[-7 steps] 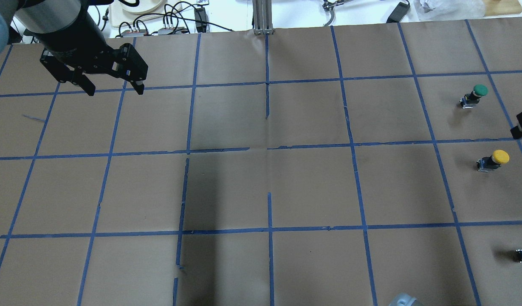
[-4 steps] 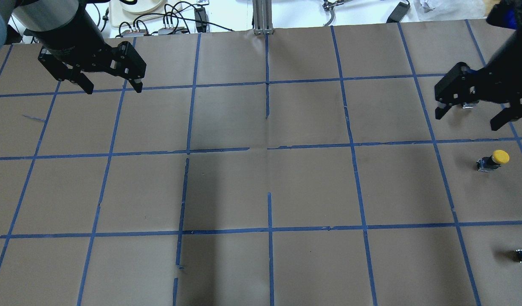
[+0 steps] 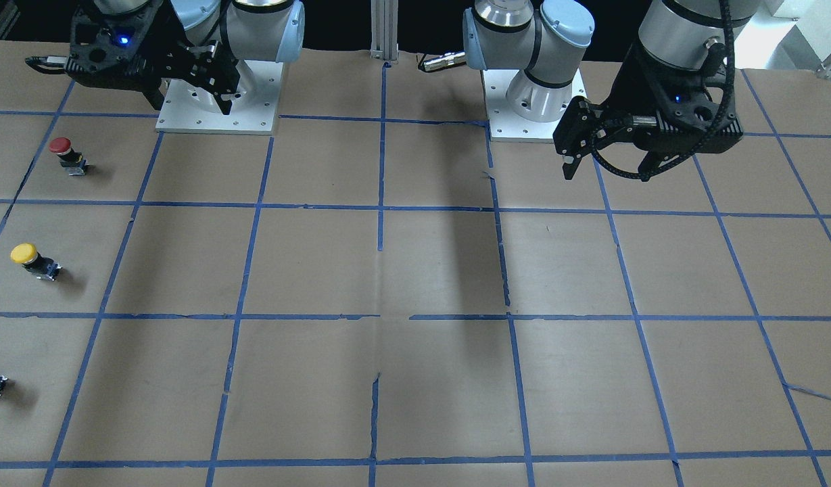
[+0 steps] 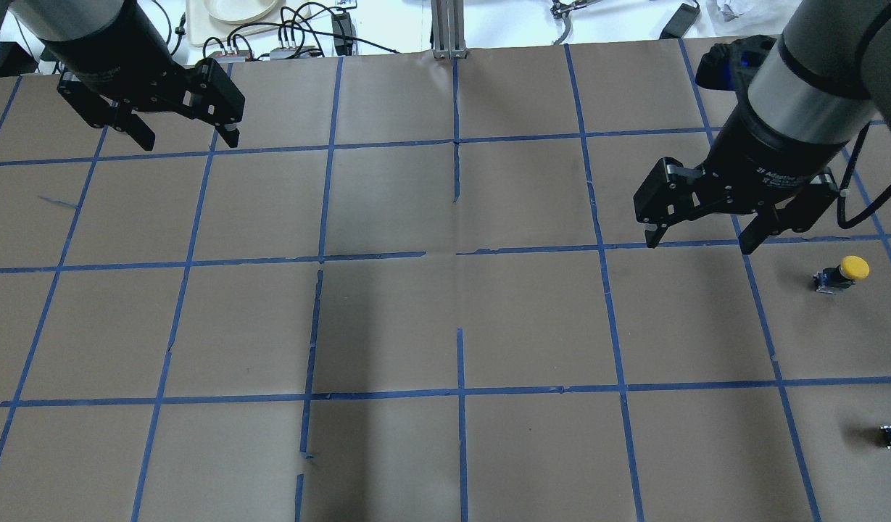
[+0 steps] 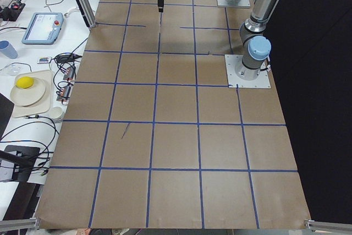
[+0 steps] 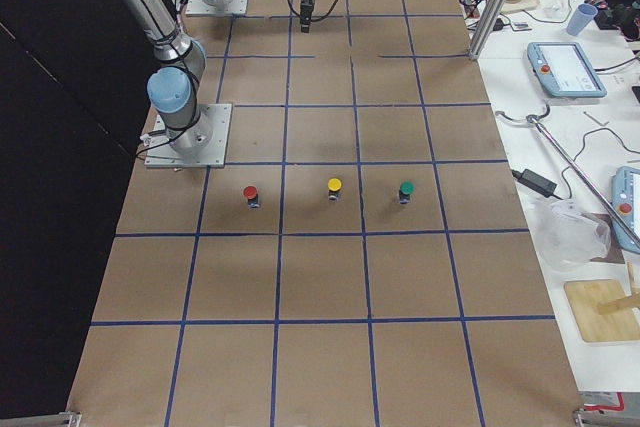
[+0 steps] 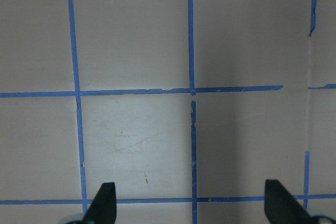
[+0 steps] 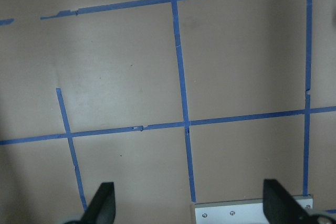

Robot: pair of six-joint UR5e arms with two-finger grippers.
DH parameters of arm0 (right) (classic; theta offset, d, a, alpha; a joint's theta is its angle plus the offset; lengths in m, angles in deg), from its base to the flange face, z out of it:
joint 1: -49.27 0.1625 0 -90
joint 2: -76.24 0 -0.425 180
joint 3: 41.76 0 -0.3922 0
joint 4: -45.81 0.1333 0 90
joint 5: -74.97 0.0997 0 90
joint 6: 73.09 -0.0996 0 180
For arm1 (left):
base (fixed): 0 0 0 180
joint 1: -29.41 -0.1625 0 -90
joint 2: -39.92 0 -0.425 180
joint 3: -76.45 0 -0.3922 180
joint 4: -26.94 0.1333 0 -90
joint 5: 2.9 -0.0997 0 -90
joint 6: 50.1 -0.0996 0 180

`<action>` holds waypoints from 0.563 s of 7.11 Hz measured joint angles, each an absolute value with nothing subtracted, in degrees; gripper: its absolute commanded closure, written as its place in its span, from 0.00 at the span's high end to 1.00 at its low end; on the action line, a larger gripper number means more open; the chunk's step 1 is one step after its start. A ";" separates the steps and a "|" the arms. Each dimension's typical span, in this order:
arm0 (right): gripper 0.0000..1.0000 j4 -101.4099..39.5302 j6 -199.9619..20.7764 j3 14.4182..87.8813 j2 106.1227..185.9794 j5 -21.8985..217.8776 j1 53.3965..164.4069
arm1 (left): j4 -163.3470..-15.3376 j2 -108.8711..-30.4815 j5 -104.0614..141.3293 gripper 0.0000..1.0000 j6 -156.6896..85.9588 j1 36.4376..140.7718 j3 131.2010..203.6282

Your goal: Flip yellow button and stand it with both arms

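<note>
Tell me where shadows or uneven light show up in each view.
Overhead exterior: a broad dark shadow band runs down the middle of the table, and the yellow button reads clearly. Exterior front-facing: the same band lies mid-table, and the yellow button throws a soft shadow toward that view's right. Left wrist-mounted: a brighter patch sits left of centre, and the surface dims toward the right.

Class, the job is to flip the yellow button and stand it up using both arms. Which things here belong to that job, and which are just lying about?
Belongs to the job: yellow button; left gripper, jaws open; right gripper, jaws open.
Just lying about: red button; green button.
</note>
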State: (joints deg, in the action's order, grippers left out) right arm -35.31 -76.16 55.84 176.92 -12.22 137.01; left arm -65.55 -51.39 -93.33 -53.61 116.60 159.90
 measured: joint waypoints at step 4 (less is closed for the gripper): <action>1.00 -36.34 -76.44 55.41 176.99 -12.52 136.68 | -65.04 -51.68 -93.33 0.99 -53.53 116.60 159.94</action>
State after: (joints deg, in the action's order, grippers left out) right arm -36.34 -76.44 55.41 176.99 -12.52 136.68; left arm -65.04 -51.68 -93.33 -53.53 116.60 159.94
